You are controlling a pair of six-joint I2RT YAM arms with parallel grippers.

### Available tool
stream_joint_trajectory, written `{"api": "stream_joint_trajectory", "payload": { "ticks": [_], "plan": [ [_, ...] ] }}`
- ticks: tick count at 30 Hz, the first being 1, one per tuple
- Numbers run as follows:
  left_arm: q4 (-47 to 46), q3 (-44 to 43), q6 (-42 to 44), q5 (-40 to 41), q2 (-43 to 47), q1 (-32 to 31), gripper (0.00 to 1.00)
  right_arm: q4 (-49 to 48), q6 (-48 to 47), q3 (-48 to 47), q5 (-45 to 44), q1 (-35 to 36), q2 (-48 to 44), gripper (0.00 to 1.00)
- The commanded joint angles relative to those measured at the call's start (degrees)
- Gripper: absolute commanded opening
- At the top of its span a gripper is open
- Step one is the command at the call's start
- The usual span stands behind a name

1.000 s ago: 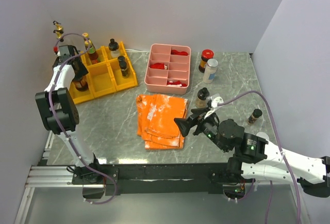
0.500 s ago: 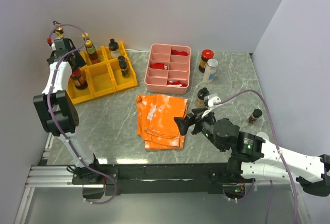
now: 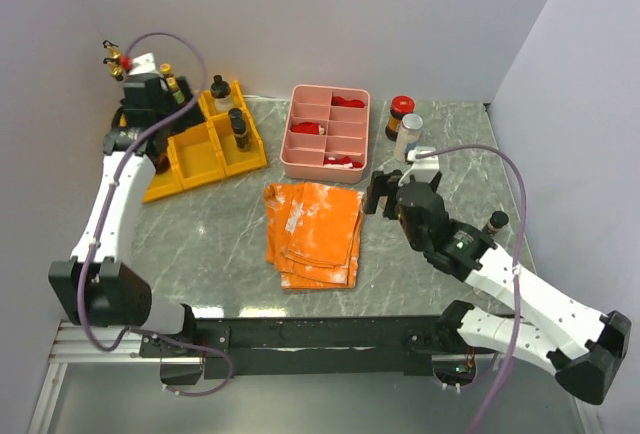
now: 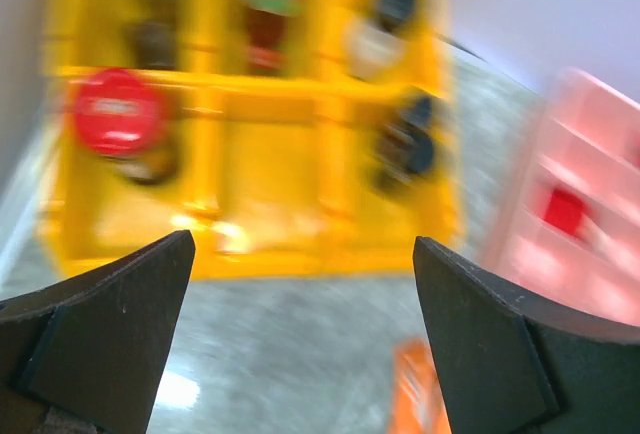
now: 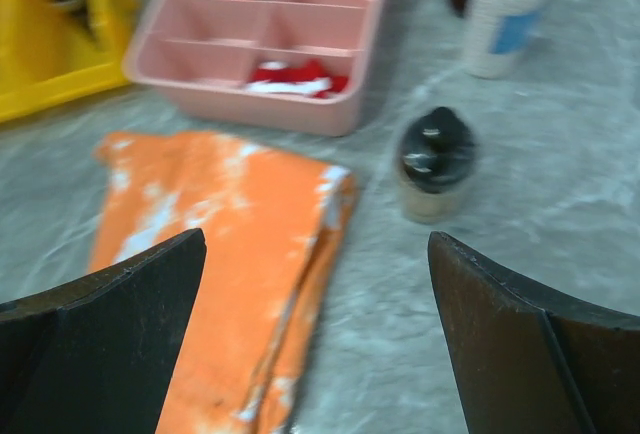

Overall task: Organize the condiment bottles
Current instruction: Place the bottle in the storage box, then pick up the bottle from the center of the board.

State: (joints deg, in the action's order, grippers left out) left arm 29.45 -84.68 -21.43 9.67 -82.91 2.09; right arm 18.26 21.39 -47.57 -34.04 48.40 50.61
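The left fingers (image 4: 100, 324), a second ago low at the red-capped jar (image 4: 118, 114), have lifted clear and stand spread wide with nothing between them. The jar sits in a left-hand compartment of the yellow tray (image 4: 260, 204), with other bottles (image 4: 405, 144) in compartments to its right. The right fingers (image 5: 100, 324), spread as wide as before, have swung forward over the black-capped jar (image 5: 435, 159), which stands on the counter (image 3: 210, 244) just beside the cloth (image 5: 220, 244), not touching it.
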Motion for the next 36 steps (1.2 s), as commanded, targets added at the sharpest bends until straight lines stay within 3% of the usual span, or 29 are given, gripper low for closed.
{"api": "stream_joint_trajectory", "payload": {
  "ticks": [1,8,16,21,30,36],
  "plan": [
    [-3.52,2.33,1.13,-5.45,6.18,-6.47,0.96,1.51,-0.29,-3.32,2.04,-8.13,2.73,1.0],
    [-12.31,16.82,-1.24,-15.12,15.23,-10.7,0.97,-5.23,1.2,-2.26,8.9,-16.05,10.11,1.0],
    [-10.55,17.27,0.07,-13.62,15.06,-13.16,0.96,-5.6,3.13,-8.24,5.04,-20.01,26.55,1.0],
    [-10.12,17.45,-0.45,-10.12,16.55,-13.25,0.96,-7.8,3.49,-9.64,5.56,-21.59,32.43,0.99],
    [-11.43,18.76,-1.24,-4.15,21.65,-13.25,0.96,-10.53,2.61,-12.19,5.13,-22.47,40.52,0.86],
    [-12.23,20.26,-2.65,4.11,26.13,-13.25,0.96,-10.79,2.08,-11.67,2.66,-22.56,39.14,0.74]
  ]
}}
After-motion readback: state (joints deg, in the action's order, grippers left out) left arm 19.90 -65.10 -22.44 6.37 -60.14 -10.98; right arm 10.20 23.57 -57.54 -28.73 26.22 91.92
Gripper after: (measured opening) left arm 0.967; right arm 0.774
